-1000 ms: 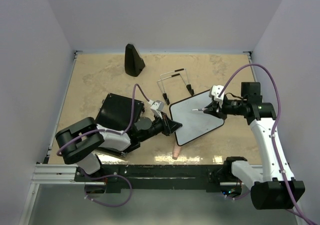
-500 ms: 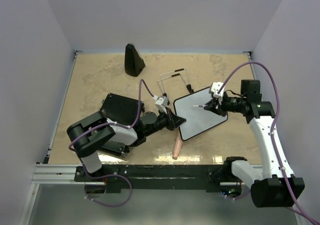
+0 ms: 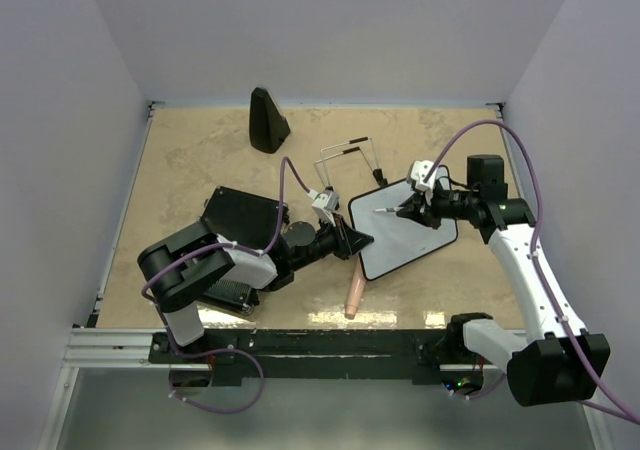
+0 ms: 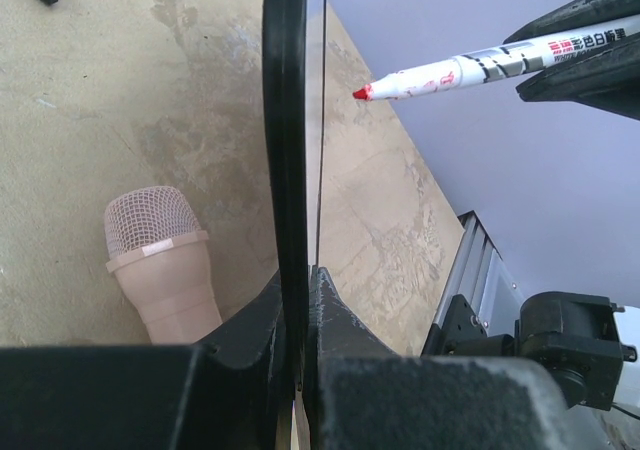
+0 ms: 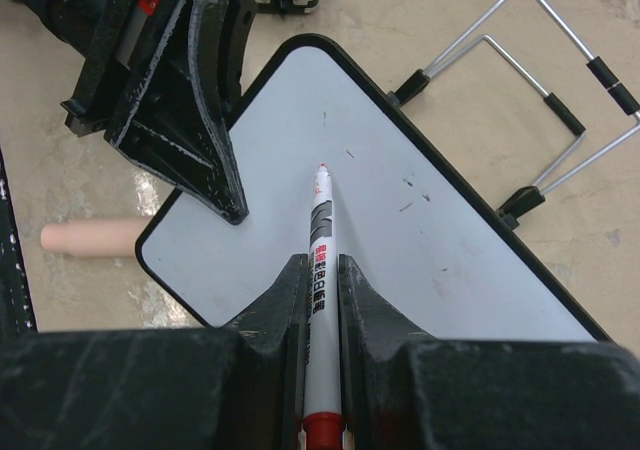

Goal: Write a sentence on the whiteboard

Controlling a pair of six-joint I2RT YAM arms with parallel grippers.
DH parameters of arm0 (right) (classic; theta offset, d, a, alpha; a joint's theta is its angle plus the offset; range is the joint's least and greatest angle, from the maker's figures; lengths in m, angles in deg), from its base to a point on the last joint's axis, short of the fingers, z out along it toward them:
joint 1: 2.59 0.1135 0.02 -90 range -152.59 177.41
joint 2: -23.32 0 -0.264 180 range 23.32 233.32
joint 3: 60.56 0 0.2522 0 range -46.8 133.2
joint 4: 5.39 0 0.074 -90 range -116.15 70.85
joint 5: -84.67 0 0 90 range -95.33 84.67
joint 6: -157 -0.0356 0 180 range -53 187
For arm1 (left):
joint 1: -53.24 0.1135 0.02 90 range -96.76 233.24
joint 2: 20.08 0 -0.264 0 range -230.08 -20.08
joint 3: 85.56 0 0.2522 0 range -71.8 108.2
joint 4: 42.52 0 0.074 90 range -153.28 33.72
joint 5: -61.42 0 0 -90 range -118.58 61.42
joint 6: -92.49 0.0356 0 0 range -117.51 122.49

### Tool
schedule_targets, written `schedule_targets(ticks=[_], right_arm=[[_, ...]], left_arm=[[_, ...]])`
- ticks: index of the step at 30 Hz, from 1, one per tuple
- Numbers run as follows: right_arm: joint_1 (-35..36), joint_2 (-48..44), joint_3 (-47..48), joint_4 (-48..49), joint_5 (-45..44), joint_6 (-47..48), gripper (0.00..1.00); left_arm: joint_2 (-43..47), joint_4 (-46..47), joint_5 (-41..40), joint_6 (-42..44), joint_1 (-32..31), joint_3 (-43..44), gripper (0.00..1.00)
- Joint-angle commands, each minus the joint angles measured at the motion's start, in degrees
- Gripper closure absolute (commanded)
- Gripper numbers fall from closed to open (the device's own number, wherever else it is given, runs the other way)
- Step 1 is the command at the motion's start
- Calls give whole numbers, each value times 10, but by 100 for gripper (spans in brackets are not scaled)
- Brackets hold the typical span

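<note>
My left gripper is shut on the lower left edge of the whiteboard and holds it tilted up off the table. The left wrist view shows the board's black frame edge-on, pinched at my left gripper. My right gripper is shut on a white marker with a red tip, pointing left over the board. In the right wrist view the marker runs out of my right gripper over the whiteboard, which carries a few small dark marks. In the left wrist view a small gap separates the marker tip from the board face.
A wire stand lies just behind the board, also in the right wrist view as the wire stand. A black ribbed case lies under my left arm. A black wedge stands at the back. A pink mesh-headed cylinder lies near the front edge.
My left gripper carried the whiteboard a little right and back. My right gripper then shifted left, bringing the marker tip further over the board.
</note>
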Motion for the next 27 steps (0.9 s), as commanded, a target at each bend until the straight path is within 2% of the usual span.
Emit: schedule_targets(ticks=[1, 15, 27], right_arm=[[25, -7, -9, 57, -20, -39, 100], [42, -6, -19, 80, -44, -66, 100], [46, 2, -20, 57, -53, -42, 100]], left_arm=[[-1, 66, 3, 4, 2, 24, 100], [3, 75, 4, 3, 3, 14, 100], [4, 76, 4, 4, 2, 13, 100]])
